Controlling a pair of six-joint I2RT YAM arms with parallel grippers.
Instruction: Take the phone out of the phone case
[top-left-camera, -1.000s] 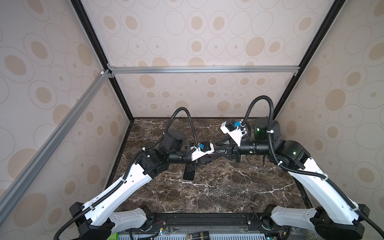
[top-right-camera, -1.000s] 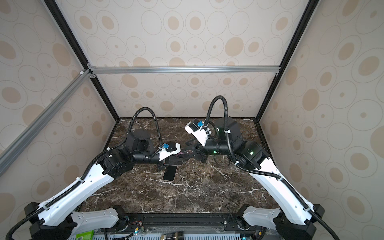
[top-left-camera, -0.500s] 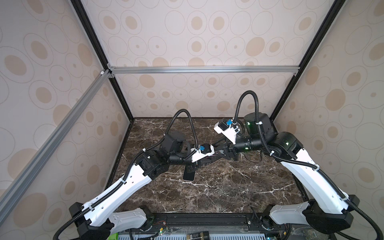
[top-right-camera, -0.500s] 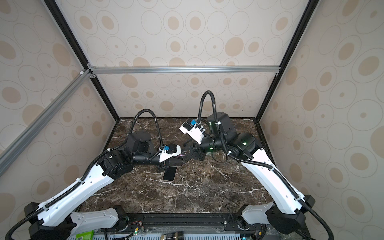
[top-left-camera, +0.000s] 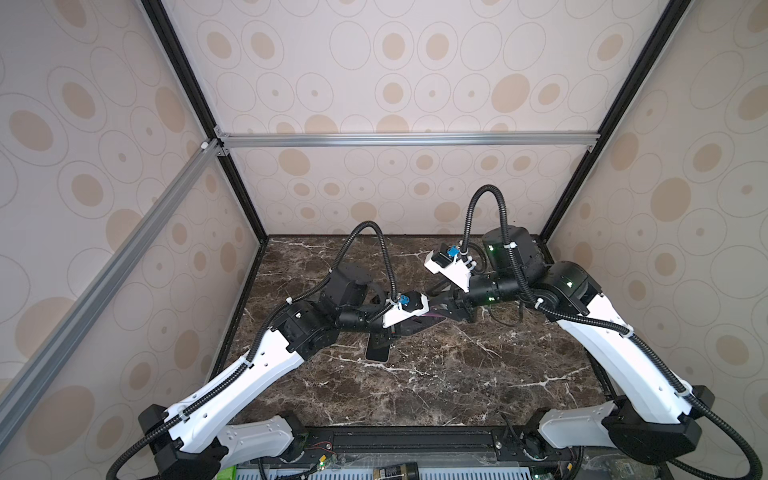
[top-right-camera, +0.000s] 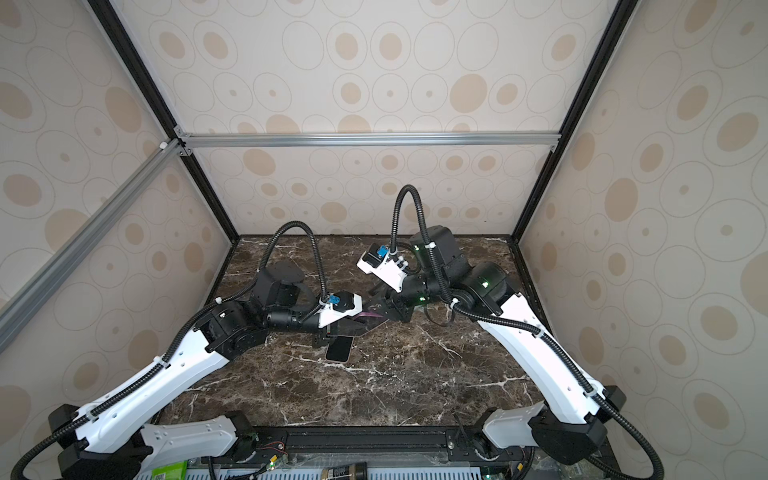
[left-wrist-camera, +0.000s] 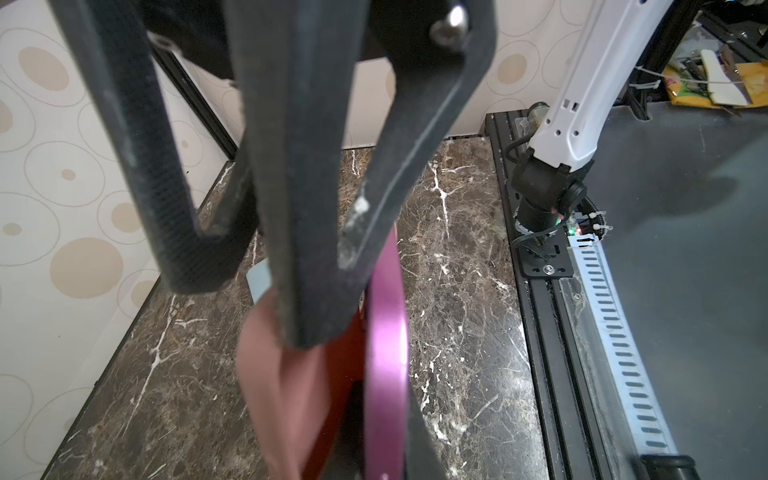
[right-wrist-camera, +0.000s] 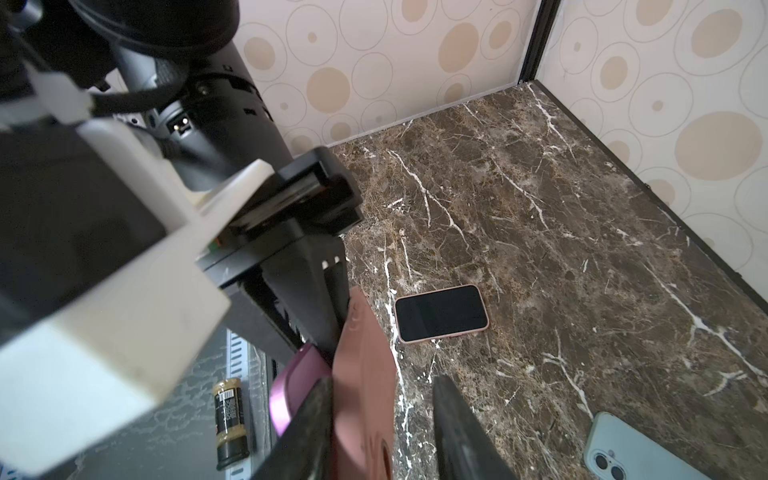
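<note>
Peeling looks to be the step in hand. The purple-edged metallic phone (left-wrist-camera: 386, 353) hangs above the dark brown marble table (top-left-camera: 436, 386), seemingly part-way out of its soft pinkish-brown case (right-wrist-camera: 361, 365), held up between the two arms. The left gripper (left-wrist-camera: 299, 328) is pressed together at the seam of phone and case; which layer it pinches I cannot tell. The right gripper (right-wrist-camera: 382, 380) stands part open astride the case, one finger against it and marble showing beside the other.

It would be best, I judge, to close firmly on the case lip, then draw the arms apart slowly along the phone's length without twisting.

Open marble lies toward the front and middle. A black-screened, pink-rimmed phone (top-left-camera: 378, 353) lies flat just beneath the left gripper, and a pale green phone (right-wrist-camera: 636, 453) lies nearby. The patterned walls (top-left-camera: 374, 195) stand close behind.
</note>
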